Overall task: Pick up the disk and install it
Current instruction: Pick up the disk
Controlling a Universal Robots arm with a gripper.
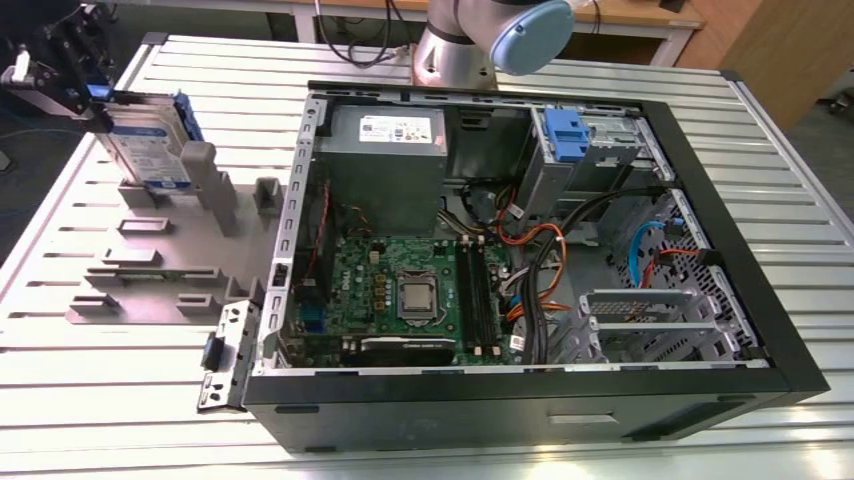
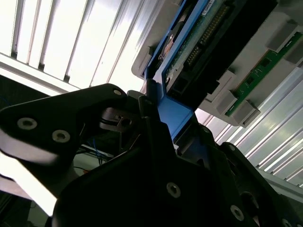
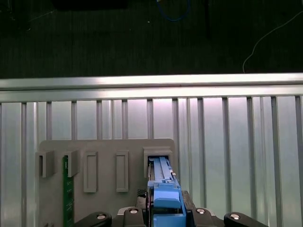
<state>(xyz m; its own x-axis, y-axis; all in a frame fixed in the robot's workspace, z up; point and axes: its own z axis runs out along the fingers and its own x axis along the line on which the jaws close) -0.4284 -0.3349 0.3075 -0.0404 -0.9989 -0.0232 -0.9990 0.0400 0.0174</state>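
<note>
Slatted metal table bears a grey fixture and open computer case.

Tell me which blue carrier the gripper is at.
The one framing the disk, standing in the grey fixture at the exterior view's left; the other carrier sits in the computer case.

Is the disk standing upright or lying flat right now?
Upright, on edge. In the exterior view the silver metal hard drive in blue plastic rails stands at the grey fixture, gripper shut on its top.
</note>
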